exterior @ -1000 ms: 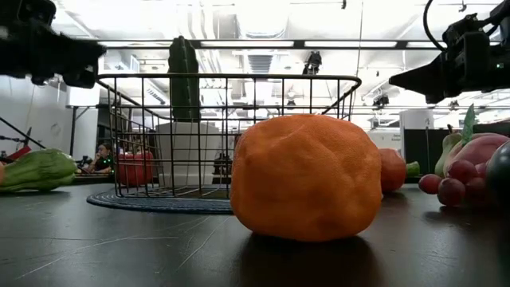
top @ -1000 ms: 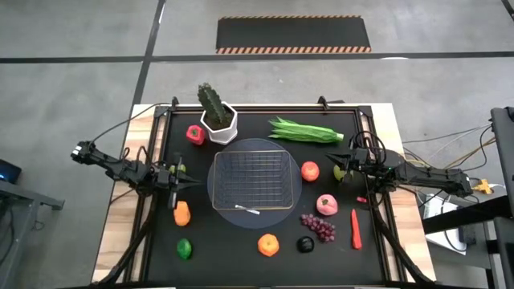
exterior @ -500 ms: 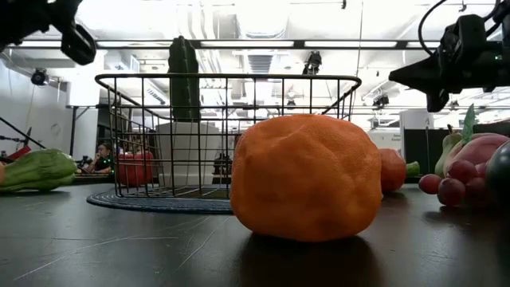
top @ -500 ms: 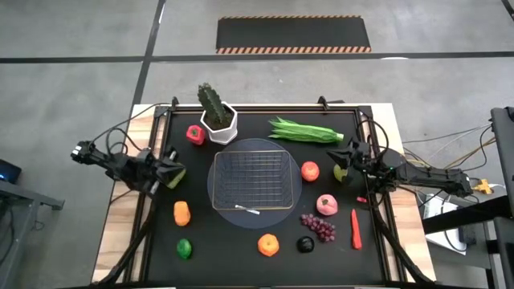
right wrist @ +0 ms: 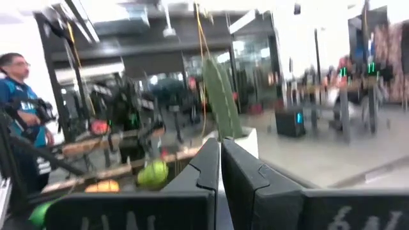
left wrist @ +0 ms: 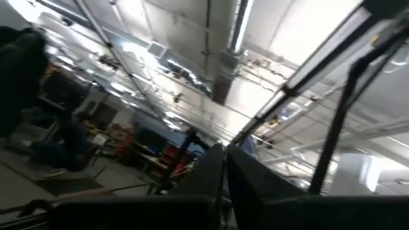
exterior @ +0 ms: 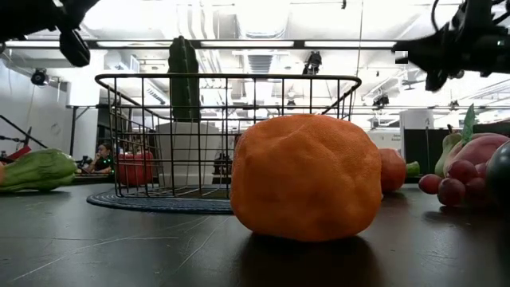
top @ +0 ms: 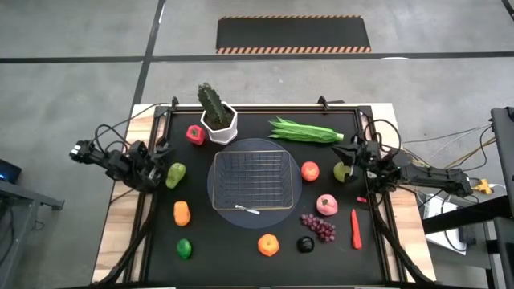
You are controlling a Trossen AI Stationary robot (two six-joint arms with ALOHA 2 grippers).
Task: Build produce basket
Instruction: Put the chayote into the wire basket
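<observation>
While both arms wait raised at the surface's sides, your left end effector (top: 157, 166) and right end effector (top: 359, 161) are clenched empty; the basket (top: 250, 180) sits central, empty, produce scattered around.

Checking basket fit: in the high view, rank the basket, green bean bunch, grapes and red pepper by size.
1. basket
2. green bean bunch
3. grapes
4. red pepper, much smaller than the grapes

the basket (top: 250, 178) is thin dark bronze-black wire mesh. the orange (exterior: 307, 177) has a matt, dimpled, rough skin, and the grapes (exterior: 450, 185) look smooth and glossy. the table (top: 257, 241) top is matt black, with pale raw wood at its left and right edges.
</observation>
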